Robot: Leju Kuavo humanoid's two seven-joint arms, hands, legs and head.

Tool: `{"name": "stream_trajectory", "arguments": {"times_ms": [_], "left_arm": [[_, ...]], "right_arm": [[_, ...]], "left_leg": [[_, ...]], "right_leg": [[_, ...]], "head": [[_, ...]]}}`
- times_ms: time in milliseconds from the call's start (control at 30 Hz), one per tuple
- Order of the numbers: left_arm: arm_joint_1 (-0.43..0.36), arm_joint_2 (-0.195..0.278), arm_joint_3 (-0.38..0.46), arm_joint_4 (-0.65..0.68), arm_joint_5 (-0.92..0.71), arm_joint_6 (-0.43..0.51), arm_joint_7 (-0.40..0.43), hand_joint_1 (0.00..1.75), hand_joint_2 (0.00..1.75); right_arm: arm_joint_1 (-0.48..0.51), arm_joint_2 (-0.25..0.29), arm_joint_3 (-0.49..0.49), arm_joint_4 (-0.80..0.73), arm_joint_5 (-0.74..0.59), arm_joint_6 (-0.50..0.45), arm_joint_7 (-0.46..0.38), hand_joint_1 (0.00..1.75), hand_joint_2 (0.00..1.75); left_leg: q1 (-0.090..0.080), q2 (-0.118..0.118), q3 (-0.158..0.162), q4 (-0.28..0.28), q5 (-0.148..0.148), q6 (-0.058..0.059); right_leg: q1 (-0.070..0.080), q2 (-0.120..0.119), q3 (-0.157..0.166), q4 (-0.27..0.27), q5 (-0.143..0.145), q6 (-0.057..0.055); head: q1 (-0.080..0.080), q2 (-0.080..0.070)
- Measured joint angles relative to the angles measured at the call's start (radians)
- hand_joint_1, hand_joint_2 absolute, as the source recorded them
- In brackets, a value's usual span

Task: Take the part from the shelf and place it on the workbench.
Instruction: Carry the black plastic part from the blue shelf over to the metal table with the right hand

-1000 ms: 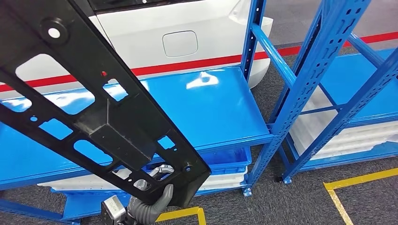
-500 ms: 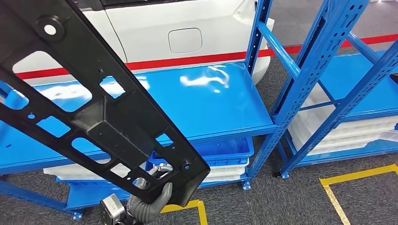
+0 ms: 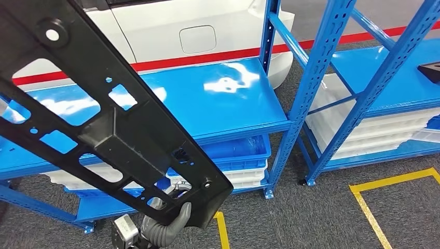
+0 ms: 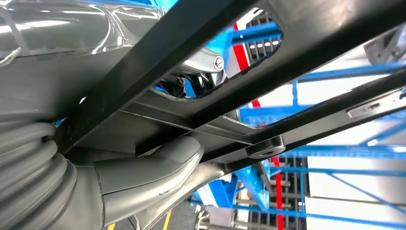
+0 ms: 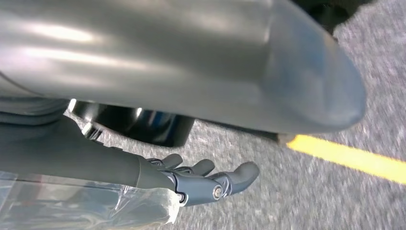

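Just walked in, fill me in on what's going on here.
The robot's left hand grips one end of a long black part with cut-outs, holding it up in front of the blue shelf. The part is off the shelf and resting on nothing. The right hand holds nothing, fingers extended above the grey carpet near a yellow floor line. A white car stands behind the shelf. The placing step is not yet done.
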Motion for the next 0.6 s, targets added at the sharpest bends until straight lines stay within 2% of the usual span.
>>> {"name": "stream_trajectory", "arguments": {"times_ms": [33,67,100,133,167,233,267,300,333,400,433,467,533,567,600], "left_arm": [[0.0,0.0,0.0,0.0,0.0,0.0,0.0,1.75,1.75],[0.0,0.0,0.0,0.0,0.0,-0.001,0.0,1.75,1.75],[0.001,0.0,0.0,0.0,0.0,-0.002,0.0,1.75,1.75],[0.001,0.0,0.0,0.0,0.0,-0.003,0.0,1.75,1.75],[0.0,0.0,0.0,0.0,0.0,-0.003,0.0,1.75,1.75],[-0.002,0.0,0.0,0.0,0.0,-0.003,0.001,1.75,1.75],[-0.005,0.0,0.0,0.0,-0.001,-0.004,0.001,1.75,1.75],[-0.006,0.0,0.0,0.0,-0.001,-0.004,0.001,1.75,1.75],[-0.008,0.0,0.0,0.0,-0.001,-0.005,0.002,1.75,1.75],[-0.01,0.0,0.0,0.0,-0.001,-0.006,0.004,1.75,1.75],[-0.01,0.0,0.0,0.0,-0.001,-0.007,0.004,1.75,1.75],[-0.011,0.0,0.0,0.0,-0.001,-0.008,0.004,1.75,1.75],[-0.011,-0.001,0.0,0.0,-0.001,-0.009,0.004,1.75,1.75],[-0.011,-0.001,0.0,0.0,-0.001,-0.01,0.004,1.75,1.75],[-0.01,-0.001,-0.001,0.0,-0.001,-0.01,0.004,1.75,1.75]], "right_arm": [[0.0,0.0,0.0,0.0,0.0,0.0,0.0,0.0,0.0],[0.0,0.0,0.0,0.0,0.0,0.0,0.0,0.0,0.0],[0.001,0.0,0.0,0.0,0.0,0.0,0.0,0.0,0.0],[0.001,0.0,0.0,0.0,0.0,0.0,0.0,0.0,0.0],[0.001,-0.001,0.0,0.0,0.0,0.0,0.0,0.0,0.0],[0.001,0.0,0.0,0.0,0.0,0.0,0.0,0.0,0.0],[0.001,0.001,0.0,0.0,0.0,0.0,0.0,0.0,0.0],[0.0,0.002,0.0,0.0,0.001,0.0,0.0,0.0,0.0],[0.0,0.002,0.0,0.0,0.001,0.0,0.0,0.0,0.0],[0.0,0.003,0.0,0.0,0.001,0.0,-0.001,0.0,0.0],[0.0,0.003,0.0,0.0,0.001,0.0,-0.001,0.0,0.0],[0.001,0.002,0.0,0.0,0.001,0.0,-0.001,0.0,0.0],[0.001,0.001,0.0,0.0,0.001,0.0,-0.001,0.0,0.0],[0.001,0.001,0.0,0.0,0.001,0.0,-0.001,0.0,0.0],[0.001,0.0,0.001,0.0,0.001,0.0,-0.001,0.0,0.0]], "left_leg": [[0.002,0.0,-0.022,0.073,-0.05,-0.006],[0.004,0.0,-0.038,0.139,-0.083,-0.01],[0.005,0.0,-0.04,0.179,-0.096,-0.011],[0.005,0.0,-0.025,0.181,-0.088,-0.011],[0.004,0.0,0.011,0.143,-0.066,-0.009],[0.001,-0.002,0.125,-0.018,-0.028,0.002],[-0.003,-0.002,0.175,-0.093,-0.022,0.009],[-0.007,-0.003,0.205,-0.142,-0.021,0.016],[-0.011,-0.003,0.217,-0.166,-0.023,0.022],[-0.013,-0.002,0.206,-0.173,-0.006,0.036],[-0.011,-0.001,0.2,-0.178,0.004,0.043],[-0.008,0.0,0.191,-0.182,0.016,0.05],[-0.007,0.002,0.169,-0.183,0.037,0.058],[-0.008,0.003,0.156,-0.182,0.047,0.059],[-0.008,0.004,0.143,-0.181,0.057,0.058]], "right_leg": [[0.001,0.0,-0.014,0.0,0.01,-0.002],[0.001,0.0,-0.027,0.001,0.019,-0.002],[0.002,0.0,-0.04,0.001,0.028,-0.001],[0.002,0.0,-0.053,0.001,0.038,-0.001],[0.002,0.0,-0.065,0.001,0.047,0.0],[0.003,0.001,-0.083,0.002,0.065,0.005],[0.003,0.002,-0.088,0.001,0.073,0.009],[0.003,0.002,-0.09,0.0,0.08,0.014],[0.002,0.001,-0.092,-0.002,0.088,0.02],[0.0,0.0,-0.095,-0.004,0.098,0.032],[0.0,0.0,-0.102,0.006,0.086,0.036],[0.001,0.0,-0.114,0.034,0.054,0.039],[0.002,0.0,-0.15,0.149,-0.048,0.043],[0.001,0.0,-0.165,0.216,-0.088,0.045],[0.001,0.0,-0.17,0.266,-0.106,0.048]], "head": [[-0.001,0.0],[-0.002,0.0],[-0.002,0.0],[-0.002,0.0],[-0.002,0.0],[-0.002,0.0],[-0.001,0.0],[-0.001,0.0],[-0.002,0.0],[-0.003,0.0],[-0.003,0.0],[-0.002,0.0],[0.0,0.0],[0.001,0.0],[0.001,0.0]]}}
